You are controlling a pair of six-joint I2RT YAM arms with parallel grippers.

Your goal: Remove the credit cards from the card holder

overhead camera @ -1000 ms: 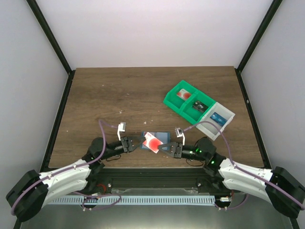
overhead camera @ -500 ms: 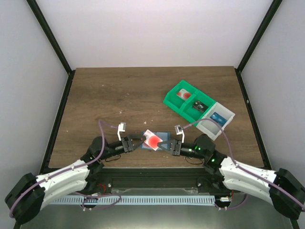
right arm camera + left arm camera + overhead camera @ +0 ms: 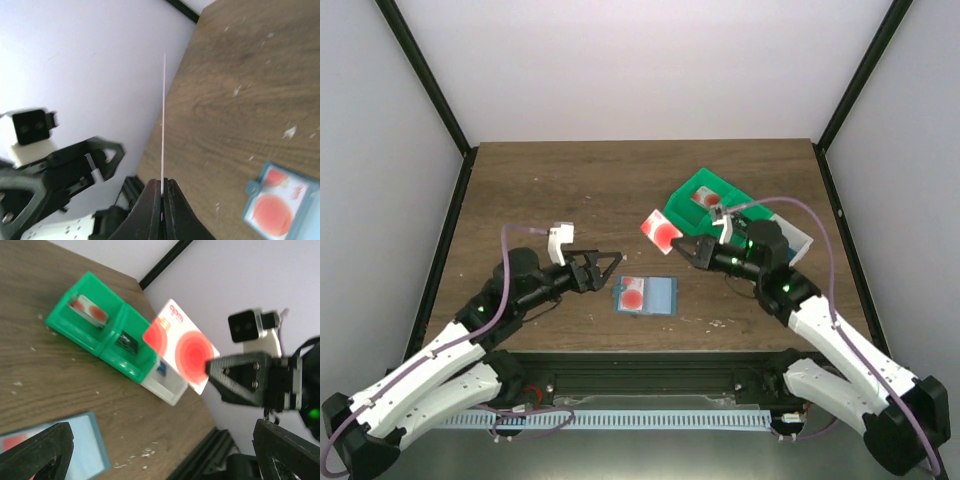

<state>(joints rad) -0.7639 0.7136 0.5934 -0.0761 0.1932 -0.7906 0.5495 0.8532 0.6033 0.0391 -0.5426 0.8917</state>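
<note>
right gripper tight on red-marked credit card, lettering illegible; left gripper wide, empty, beside card holder

Your table: wood-grain top, matt brown, dotted with pale flecks. Card: thin smooth plastic, white and red, slight sheen; edge-on in your right wrist view it's a hairline. Second card looks like the same stock. Holder: teal, smooth, matt; can't tell you leather or plastic. Green bins: moulded plastic, semi-gloss. End bin: pale, milky plastic. Left gripper and right gripper: matt black plastic. Arm shells: white, glossy. Cables: purple, look braided. Walls: flat matt white.
</note>
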